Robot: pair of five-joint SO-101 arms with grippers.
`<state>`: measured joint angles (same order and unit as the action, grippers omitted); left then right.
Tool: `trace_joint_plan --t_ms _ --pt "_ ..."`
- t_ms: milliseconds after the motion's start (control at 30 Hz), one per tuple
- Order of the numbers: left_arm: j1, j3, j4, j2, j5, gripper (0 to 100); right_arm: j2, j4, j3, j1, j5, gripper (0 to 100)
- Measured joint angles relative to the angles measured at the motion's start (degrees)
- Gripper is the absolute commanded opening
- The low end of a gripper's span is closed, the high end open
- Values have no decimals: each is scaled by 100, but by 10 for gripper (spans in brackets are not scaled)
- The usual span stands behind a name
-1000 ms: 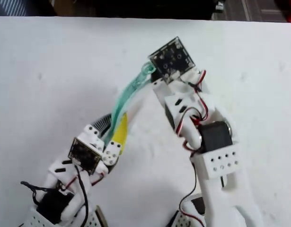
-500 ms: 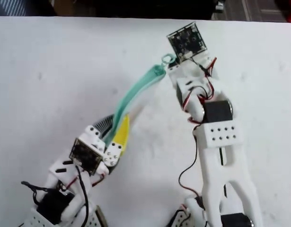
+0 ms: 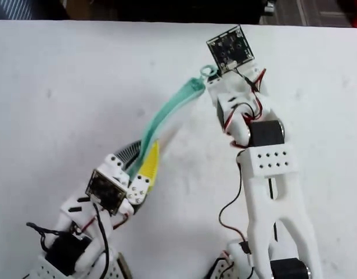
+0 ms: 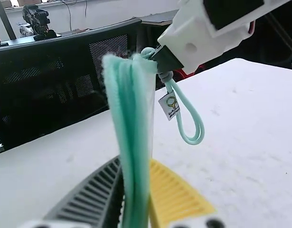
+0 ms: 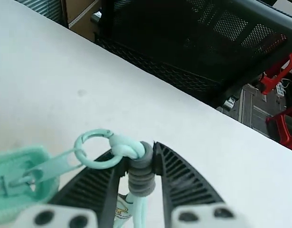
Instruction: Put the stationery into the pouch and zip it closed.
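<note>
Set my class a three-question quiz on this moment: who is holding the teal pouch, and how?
1. True or false: the pouch lies flat and untouched on the table.
2. The right claw is shut on: A) the grey bead of the zipper cord; B) a pen; C) the middle of the pouch.
3. Short answer: which claw grips the body of the pouch?
Key: 1 false; 2 A; 3 the left claw.
</note>
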<state>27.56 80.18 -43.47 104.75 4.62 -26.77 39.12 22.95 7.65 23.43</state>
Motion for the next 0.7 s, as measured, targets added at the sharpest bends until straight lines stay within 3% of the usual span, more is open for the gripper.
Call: trace_joint_plan --t_ms 133,200,300,433,567,700 --pt "0 0 79 -9 0 23 -343 607 0 62 0 353" --pt "-18 105 343 -35 0 24 -695 1055 0 70 0 388" --pt "-70 501 1020 -35 0 22 -1389 1741 0 9 -9 354" --pt "-255 782 1679 -44 0 22 -2163 2207 0 -598 -18 271" --pt "-413 782 1776 -44 -18 22 -2514 2215 598 -1266 -18 0" --pt "-448 615 1776 -53 -26 23 -2497 1644 1925 -1433 -18 91"
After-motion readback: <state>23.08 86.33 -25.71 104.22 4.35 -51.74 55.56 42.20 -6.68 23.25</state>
